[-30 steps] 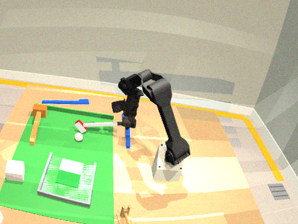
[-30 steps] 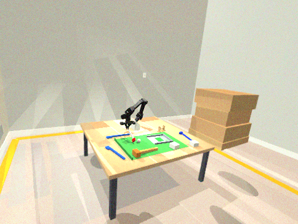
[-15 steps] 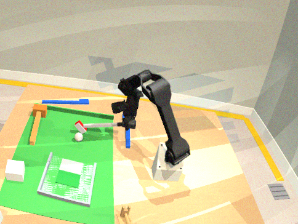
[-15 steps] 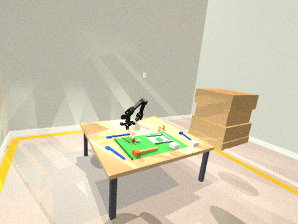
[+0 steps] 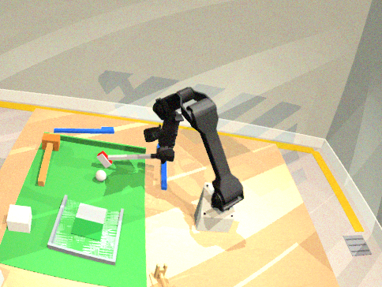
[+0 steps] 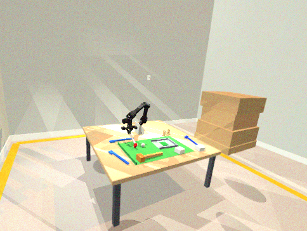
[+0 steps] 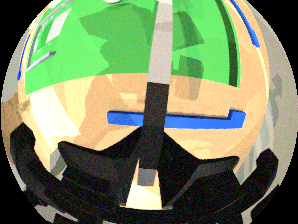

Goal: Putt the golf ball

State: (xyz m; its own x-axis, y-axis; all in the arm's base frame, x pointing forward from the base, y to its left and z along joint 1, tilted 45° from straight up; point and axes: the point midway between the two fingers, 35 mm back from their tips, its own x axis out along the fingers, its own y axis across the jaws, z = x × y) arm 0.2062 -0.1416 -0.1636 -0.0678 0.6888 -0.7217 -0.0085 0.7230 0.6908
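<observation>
The red putter (image 5: 104, 159) (image 6: 135, 145) has a red and white head and a pale shaft, which also shows in the wrist view (image 7: 160, 60). My gripper (image 5: 161, 154) (image 6: 129, 129) (image 7: 149, 131) is shut on its dark grip. The head is over the green mat, beside the white golf ball (image 5: 101, 175) (image 6: 143, 145) with a gap between them; its exact height is unclear. The ball is on the mat, mostly cut off at the top of the wrist view. A light ramp (image 5: 91, 213) adjoins a dark green square (image 5: 88, 229) inside a grey-walled frame (image 5: 82, 255).
An orange mallet (image 5: 46, 163) (image 6: 153, 155) lies at the mat's far-left side in the top view. Blue bars (image 5: 84, 130) (image 5: 163, 179) (image 7: 187, 121) lie beside the mat. A white block (image 5: 19, 218) (image 6: 179, 150) stands left of the frame in the top view. Small wooden pieces (image 5: 160, 272) are near the mat's edge.
</observation>
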